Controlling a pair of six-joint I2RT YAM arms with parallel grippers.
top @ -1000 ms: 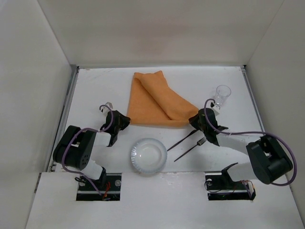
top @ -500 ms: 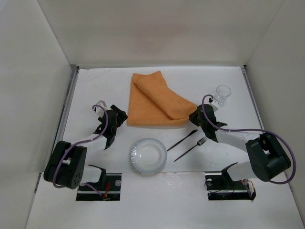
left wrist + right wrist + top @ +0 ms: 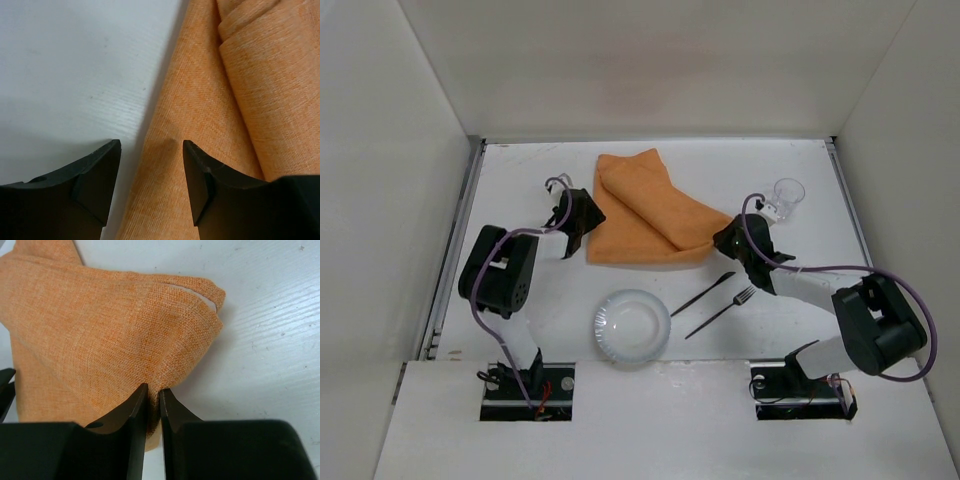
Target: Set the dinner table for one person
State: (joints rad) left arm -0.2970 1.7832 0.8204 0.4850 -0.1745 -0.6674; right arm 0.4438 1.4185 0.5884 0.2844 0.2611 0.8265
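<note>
A folded orange cloth placemat point(image 3: 645, 210) lies at the back middle of the white dinner table point(image 3: 520, 180). My left gripper point(image 3: 582, 225) is open, its jaws astride the placemat's left edge point(image 3: 165, 165), one over cloth and one over bare table. My right gripper point(image 3: 728, 243) is shut on the placemat's right corner point(image 3: 170, 340), pinching the cloth between its jaws. A clear plate point(image 3: 632, 326) sits at the front middle. A dark knife point(image 3: 702, 294) and fork point(image 3: 720, 312) lie to its right. A clear glass point(image 3: 787, 198) stands at the back right.
White walls enclose the table on three sides. A metal rail point(image 3: 455, 250) runs along the left edge. The glass stands close behind my right wrist.
My left gripper has moved back along the placemat's left edge. My right gripper has shifted slightly back at the placemat's right corner.
</note>
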